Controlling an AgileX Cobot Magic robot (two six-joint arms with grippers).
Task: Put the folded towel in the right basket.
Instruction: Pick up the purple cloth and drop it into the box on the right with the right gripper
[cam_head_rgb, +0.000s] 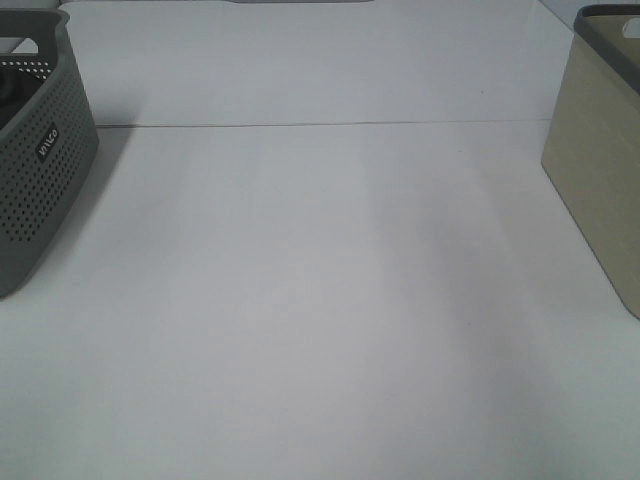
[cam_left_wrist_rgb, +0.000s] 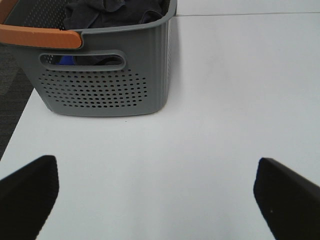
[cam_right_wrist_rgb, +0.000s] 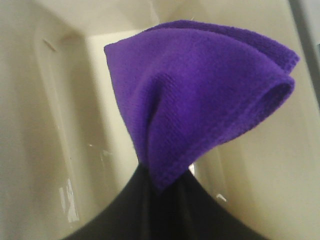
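In the right wrist view my right gripper (cam_right_wrist_rgb: 162, 187) is shut on a folded purple towel (cam_right_wrist_rgb: 200, 100), pinched at one corner so the cloth fans out. It hangs inside the beige right basket (cam_right_wrist_rgb: 60, 125), above its floor. That basket also shows at the right edge of the exterior view (cam_head_rgb: 600, 190); the right arm itself is out of that view. My left gripper (cam_left_wrist_rgb: 155, 200) is open and empty over the white table, its two dark fingers (cam_left_wrist_rgb: 30, 190) wide apart, a short way from the grey basket (cam_left_wrist_rgb: 105, 85).
The grey perforated basket with an orange handle (cam_left_wrist_rgb: 40, 36) holds dark cloths (cam_left_wrist_rgb: 110, 12) and stands at the table's left edge (cam_head_rgb: 35, 150). A seam (cam_head_rgb: 320, 124) crosses the white table.
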